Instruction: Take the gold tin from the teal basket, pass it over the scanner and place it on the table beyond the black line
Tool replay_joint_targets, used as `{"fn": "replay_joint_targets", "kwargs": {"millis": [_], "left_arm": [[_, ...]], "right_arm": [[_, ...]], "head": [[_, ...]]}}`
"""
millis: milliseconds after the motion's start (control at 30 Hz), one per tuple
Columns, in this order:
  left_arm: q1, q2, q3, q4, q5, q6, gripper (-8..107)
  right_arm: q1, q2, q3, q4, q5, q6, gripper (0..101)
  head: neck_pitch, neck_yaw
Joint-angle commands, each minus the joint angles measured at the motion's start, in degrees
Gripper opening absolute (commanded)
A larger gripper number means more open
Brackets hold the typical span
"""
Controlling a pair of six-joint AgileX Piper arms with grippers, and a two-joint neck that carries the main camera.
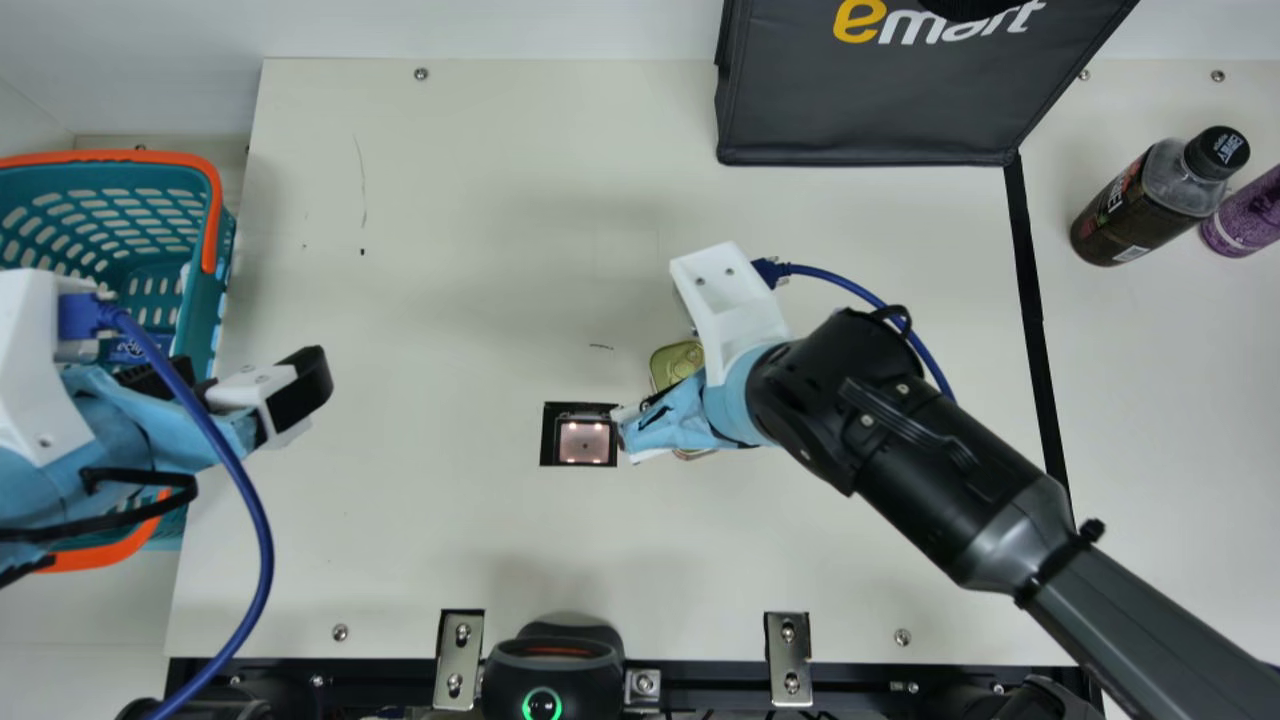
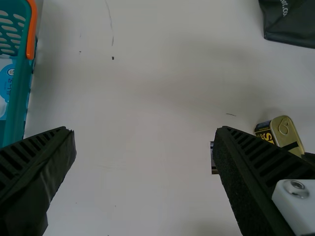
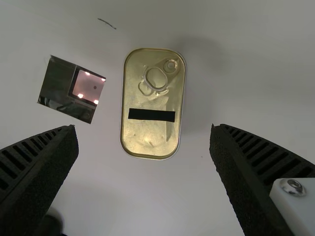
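Observation:
The gold tin [image 1: 676,361] lies flat on the table just right of the scanner window [image 1: 585,442], partly hidden under my right gripper [image 1: 655,418]. In the right wrist view the tin [image 3: 152,132] shows its ring-pull and a black strip, ahead of my right gripper [image 3: 143,130], whose fingers are wide apart around nothing. My left gripper [image 1: 245,385] is beside the teal basket [image 1: 226,262], over the table's left side. Seen from its own wrist, the left gripper [image 2: 145,132] is open and holds nothing. The black line [image 1: 1028,290] runs down the table's right part.
A dark bag [image 1: 870,110] stands at the back. Beyond the black line are a dark bottle [image 1: 1140,205] and a purple bottle [image 1: 1245,215]. A black device [image 1: 553,660] sits at the front edge between metal brackets. Blue-and-white items [image 2: 6,86] are inside the basket.

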Motion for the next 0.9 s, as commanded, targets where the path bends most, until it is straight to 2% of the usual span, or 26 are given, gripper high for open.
{"fn": "replay_joint_targets", "kwargs": {"millis": [0, 467, 867], "left_arm": [[0.0, 0.0, 0.0, 0.0, 0.0, 0.0, 90], [0.0, 0.0, 0.0, 0.0, 0.0, 0.0, 90], [0.0, 0.0, 0.0, 0.0, 0.0, 0.0, 90]], "right_arm": [[0.1, 0.8, 0.2, -0.2, -0.5, -0.3, 95], [-0.3, 6.9, 1.5, -0.1, -5.4, -1.8, 95], [-1.5, 10.9, 1.5, 0.4, -7.7, -2.9, 95]], "head": [[-1.7, 0.0], [-1.7, 0.0], [-1.7, 0.0]]}}
